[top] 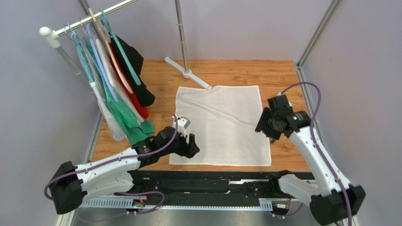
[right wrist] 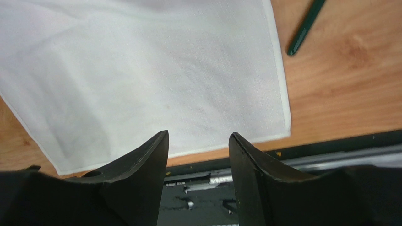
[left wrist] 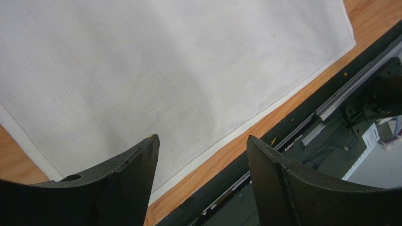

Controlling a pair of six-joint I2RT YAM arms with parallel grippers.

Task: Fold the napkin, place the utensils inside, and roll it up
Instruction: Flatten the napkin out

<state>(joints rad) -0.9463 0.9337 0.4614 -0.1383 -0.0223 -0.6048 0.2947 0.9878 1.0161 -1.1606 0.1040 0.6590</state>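
The white napkin [top: 219, 125] lies spread flat on the wooden table, slightly wrinkled toward its far side. My left gripper [top: 192, 146] hovers over the cloth's near left edge, open and empty. In the left wrist view the gripper [left wrist: 202, 137] frames the napkin [left wrist: 179, 70] hem and the table strip. My right gripper [top: 268, 132] hangs above the near right edge, open with nothing between its fingers. In the right wrist view this gripper [right wrist: 198, 133] sits over the napkin [right wrist: 141, 75], and a dark green utensil [right wrist: 304, 28] lies on the bare wood just right of the cloth.
A clothes rack with hangers and garments [top: 113, 80] stands at the left, with a green cloth [top: 134, 127] hanging low. A pole's white foot [top: 188, 73] touches the napkin's far edge. A black rail [top: 212, 181] runs along the near edge.
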